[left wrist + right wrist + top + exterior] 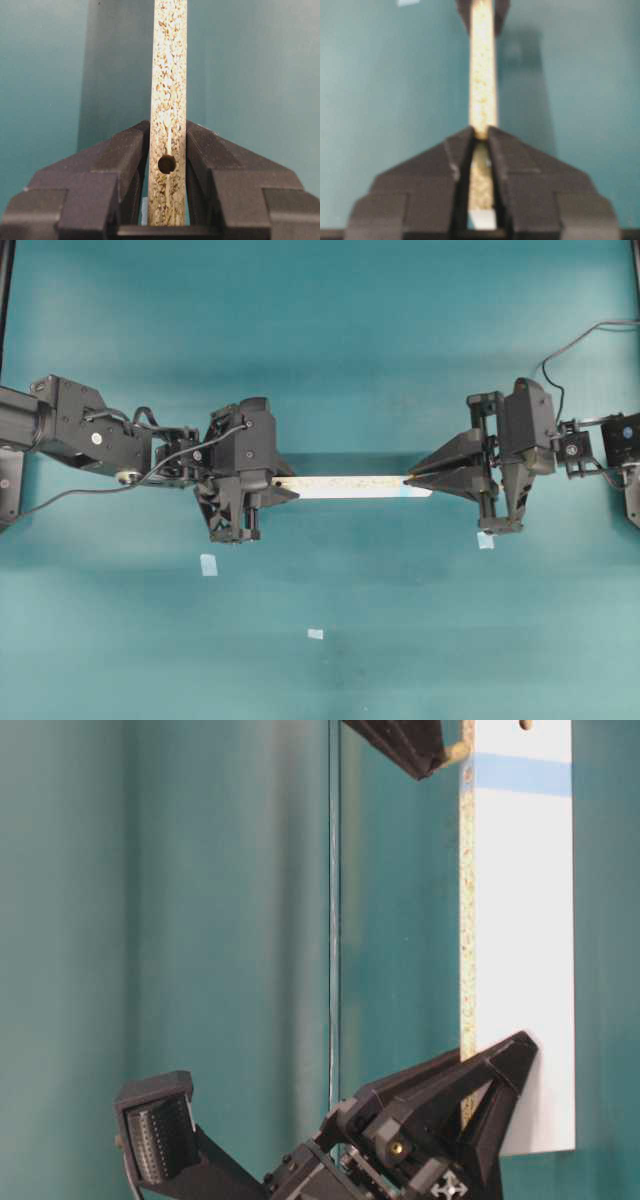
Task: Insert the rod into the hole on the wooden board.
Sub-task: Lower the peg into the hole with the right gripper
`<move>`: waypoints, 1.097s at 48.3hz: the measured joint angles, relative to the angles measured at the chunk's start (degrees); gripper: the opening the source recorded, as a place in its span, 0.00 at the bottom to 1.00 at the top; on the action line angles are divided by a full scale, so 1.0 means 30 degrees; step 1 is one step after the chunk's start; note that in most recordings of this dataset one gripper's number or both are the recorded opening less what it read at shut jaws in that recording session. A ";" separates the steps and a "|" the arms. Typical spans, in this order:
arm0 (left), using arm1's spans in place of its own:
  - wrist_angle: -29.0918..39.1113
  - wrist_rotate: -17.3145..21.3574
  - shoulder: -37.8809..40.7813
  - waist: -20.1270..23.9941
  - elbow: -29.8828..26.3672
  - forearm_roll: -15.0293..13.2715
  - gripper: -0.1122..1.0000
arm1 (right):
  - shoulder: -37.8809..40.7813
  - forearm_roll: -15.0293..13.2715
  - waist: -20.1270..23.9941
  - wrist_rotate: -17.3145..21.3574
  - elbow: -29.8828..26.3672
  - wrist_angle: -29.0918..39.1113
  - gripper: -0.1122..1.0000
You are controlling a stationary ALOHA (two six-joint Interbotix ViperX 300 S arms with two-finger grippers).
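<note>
The left gripper [167,165] is clamped on the wooden board [345,486], its two black fingers [125,155] pressed against the board's flat sides at the left end of the overhead view. The board stands on edge, its speckled particleboard edge facing up and running from this gripper toward the opposite arm. Between the left fingers, a small dark round hole [166,164] sits in that speckled edge — this one has no blue beside it.

The right gripper [450,755] is clenched, its fingertips pinching the rod [458,752], a tiny tan wooden peg whose tip pokes out of the black fingers in the table-level view. The rod's tip is right at the speckled edge of the board, close to a pale blue tape band [522,773] that crosses the board's white face. The task's hole cannot be made out in these views, so whether the rod has entered it cannot be told.

The board is held above a teal table [320,340]. Small pale blue tape squares [209,564] lie on the table, apart from the board.
</note>
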 measured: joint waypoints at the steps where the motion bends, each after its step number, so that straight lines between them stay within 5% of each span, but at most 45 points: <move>1: 0.0000 0.0000 0.0000 0.0000 0.0029 0.0000 0.38 | -0.0029 0.0000 0.0000 0.0000 0.0029 -0.0029 0.20; 53: 0.0088 0.0000 0.0000 0.0000 0.0000 0.0000 0.38 | 0.0615 -0.0029 0.0000 -0.0088 -0.1084 -0.0117 0.20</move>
